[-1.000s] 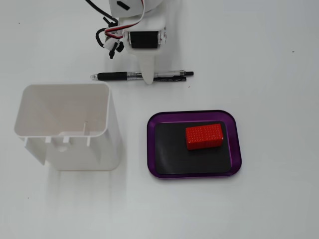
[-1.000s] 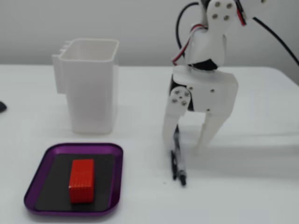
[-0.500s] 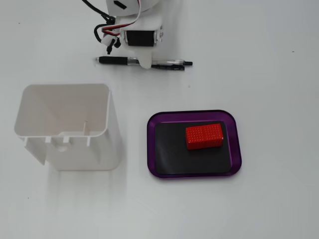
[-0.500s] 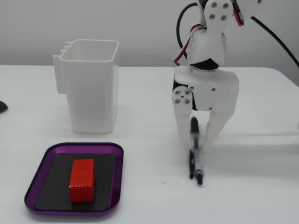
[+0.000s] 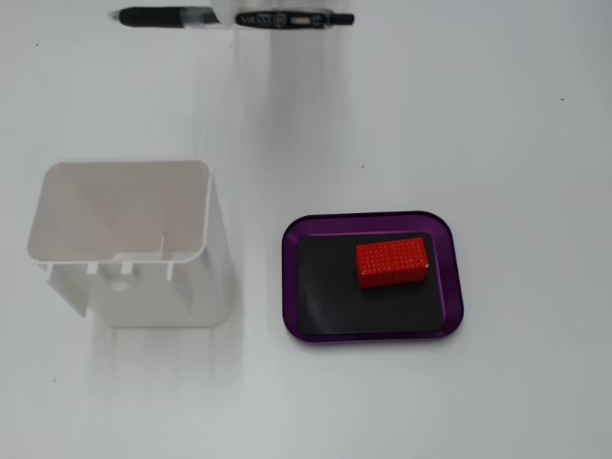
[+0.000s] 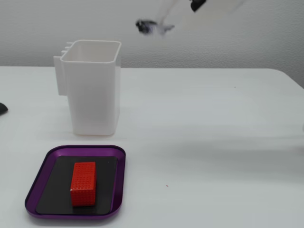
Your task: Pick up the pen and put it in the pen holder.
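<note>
Now the pen (image 5: pixel 229 17) sits at the very top edge of a fixed view, lying level left to right, with its black grip to the left and its clip and button to the right. 0.5 s ago it lay lower in that view, just under the arm's white body; 1 s ago it lay lower again, on the worktop (image 5: pixel 516 124). The arm that filled the top of that view has gone from it.

In the other fixed view the pen shows only as a dark, blurred streak (image 6: pixel 151 26) high above the worktop, up and to the right of the holder (image 6: pixel 92 90) rim. The gripper (image 6: pixel 190 9) is a pale motion smear at the top edge, so I cannot tell whether its jaws are closed on the pen, though the pen is clear of the worktop beside it. 0.5 s ago the gripper stood low with both fingers reaching down to the worktop and the pen between them.

The holder (image 5: pixel 129 244) stands upright and empty, unmoved. The purple-rimmed tray (image 5: pixel 373 330) with its red block (image 5: pixel 391 261) lies where it lay before, to the right of the holder in a fixed view.
</note>
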`<act>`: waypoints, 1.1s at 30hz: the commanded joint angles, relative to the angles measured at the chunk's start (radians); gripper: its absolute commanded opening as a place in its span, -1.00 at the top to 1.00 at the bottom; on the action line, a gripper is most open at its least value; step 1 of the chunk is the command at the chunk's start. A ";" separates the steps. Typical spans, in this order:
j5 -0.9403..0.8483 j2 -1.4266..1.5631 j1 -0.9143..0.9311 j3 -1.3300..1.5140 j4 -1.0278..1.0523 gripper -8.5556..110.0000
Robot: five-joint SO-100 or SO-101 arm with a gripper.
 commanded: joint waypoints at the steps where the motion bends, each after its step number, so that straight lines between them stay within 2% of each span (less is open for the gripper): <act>1: 0.063 0.017 0.003 -0.107 -0.138 0.87; 4: 0.133 -0.075 0.005 -0.216 -0.192 0.87; 10: 0.330 -0.391 0.005 -0.508 -0.133 0.87; 19: 0.422 -0.790 0.005 -0.854 -0.089 0.87; 25: 0.472 -0.942 0.006 -0.905 -0.089 0.87; 33: 0.472 -0.997 0.028 -0.904 -0.089 0.86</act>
